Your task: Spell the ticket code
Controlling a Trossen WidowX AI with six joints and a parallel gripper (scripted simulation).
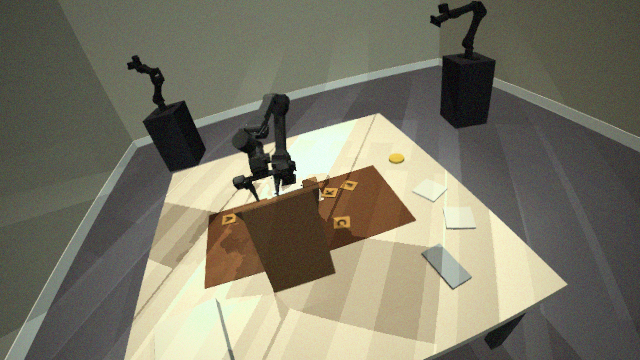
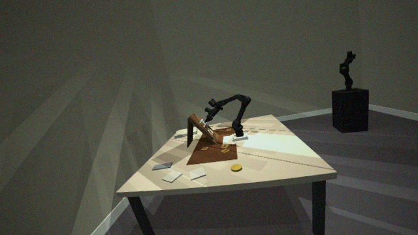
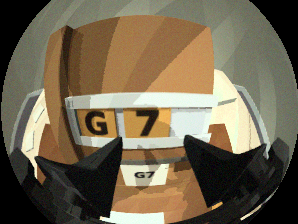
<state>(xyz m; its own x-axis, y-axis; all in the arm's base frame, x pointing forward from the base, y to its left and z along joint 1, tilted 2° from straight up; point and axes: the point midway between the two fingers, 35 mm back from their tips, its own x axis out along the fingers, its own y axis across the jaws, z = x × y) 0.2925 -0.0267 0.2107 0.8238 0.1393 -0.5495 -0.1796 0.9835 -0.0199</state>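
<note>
single arm (image 1: 276, 131): matte black throughout, built of slender boxy links joined by rounded cylindrical joint housings; no markings, cables or screws can be made out. base (image 2: 238, 132): a short dark block at the arm's foot. gripper (image 1: 265, 192): black, with two thin tapering fingers; a small dark cylindrical part juts out at its side. fingers, wrist view: two dark wedge shapes with pointed tips and flat, faceted faces.

My arm (image 1: 278, 125) rises from its base, bends at the elbow and reaches forward and down. My gripper (image 3: 154, 140) points downward, its two dark fingers standing partly apart with nothing between them.
</note>
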